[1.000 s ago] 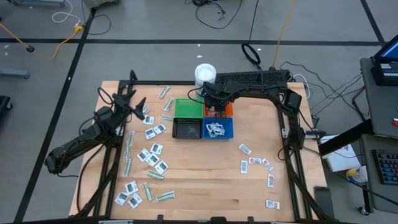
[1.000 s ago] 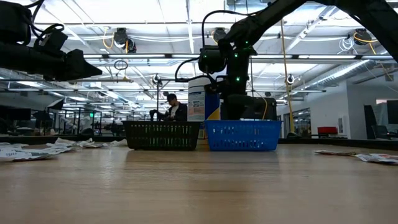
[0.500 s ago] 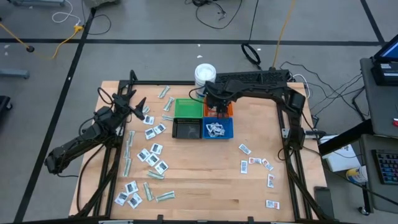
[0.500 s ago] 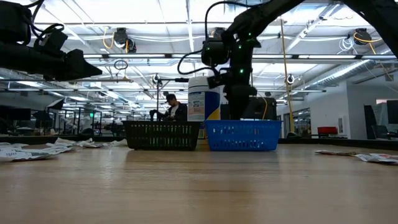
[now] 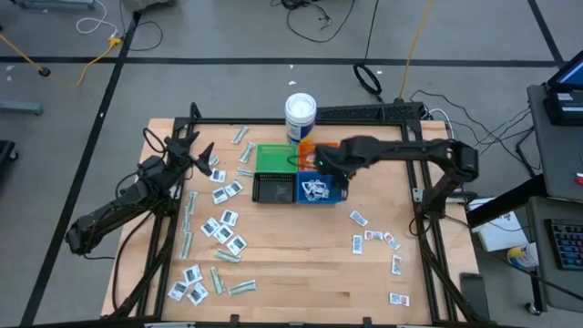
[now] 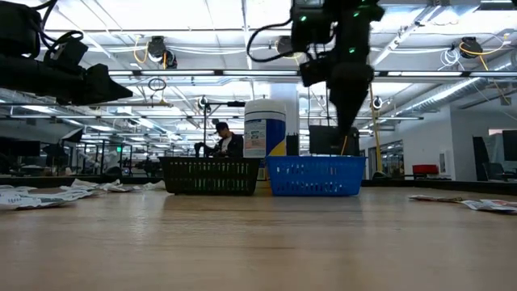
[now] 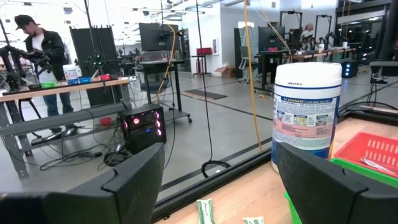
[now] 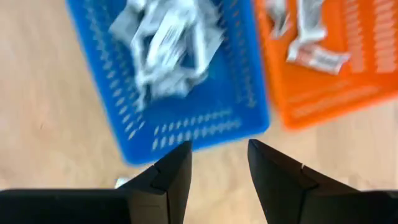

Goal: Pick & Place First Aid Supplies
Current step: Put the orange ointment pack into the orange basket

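Two dark jointed arms, black cables looped alongside; green indicator lights glowing, matte angular fingers (image 8: pixel 171 171)

Bins (image 5: pixel 299 173) block centre; bare wood (image 5: pixel 301 264) near edge free

A robotics lab or workshop was shown. Open ceiling trusses (image 6: pixel 202 77), cables (image 5: pixel 314 14) trailed over the floor, and monitors (image 7: pixel 155 38) on workbenches were seen beyond the bench (image 5: pixel 301 260).

Blue bin (image 8: pixel 186 118), orange bin (image 8: pixel 329 68)
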`<state>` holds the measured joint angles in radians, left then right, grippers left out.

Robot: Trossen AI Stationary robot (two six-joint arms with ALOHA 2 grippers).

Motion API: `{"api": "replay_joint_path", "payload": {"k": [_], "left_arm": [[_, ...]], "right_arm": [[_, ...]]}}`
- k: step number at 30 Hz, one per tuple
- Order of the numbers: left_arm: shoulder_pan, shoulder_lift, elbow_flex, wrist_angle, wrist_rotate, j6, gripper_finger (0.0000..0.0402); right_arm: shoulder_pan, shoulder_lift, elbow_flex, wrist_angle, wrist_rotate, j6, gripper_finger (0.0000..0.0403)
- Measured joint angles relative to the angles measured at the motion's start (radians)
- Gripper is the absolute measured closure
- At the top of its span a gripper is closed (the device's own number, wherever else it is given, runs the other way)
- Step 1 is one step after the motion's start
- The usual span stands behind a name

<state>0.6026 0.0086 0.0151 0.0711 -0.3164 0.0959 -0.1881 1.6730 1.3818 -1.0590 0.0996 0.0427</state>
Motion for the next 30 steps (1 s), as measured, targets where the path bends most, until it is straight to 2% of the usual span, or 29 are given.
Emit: {"api": "replay_joint_path", "payload": {"k": [16,20,25,30], "left_arm": [[0.000,0.000,0.000,0.000,0.000,0.000,0.0094],[0.000,0.000,0.000,0.000,0.000,0.000,0.0094],[0.000,0.000,0.000,0.000,0.000,0.000,0.0094],[0.000,0.000,0.000,0.000,0.000,0.000,0.0094]], "right_arm": [[0.439,-0.267,-0.265,-0.002,-0.004,0.372,0.0250],[0.526,-0.294,-0.294,-0.003,-0.051,0.441,0.0250],[0.610,-0.304,-0.316,-0.006,-0.047,0.495,0.0250],[0.659,-0.300,-0.418,0.020,-0.049,0.555,0.0250]]}}
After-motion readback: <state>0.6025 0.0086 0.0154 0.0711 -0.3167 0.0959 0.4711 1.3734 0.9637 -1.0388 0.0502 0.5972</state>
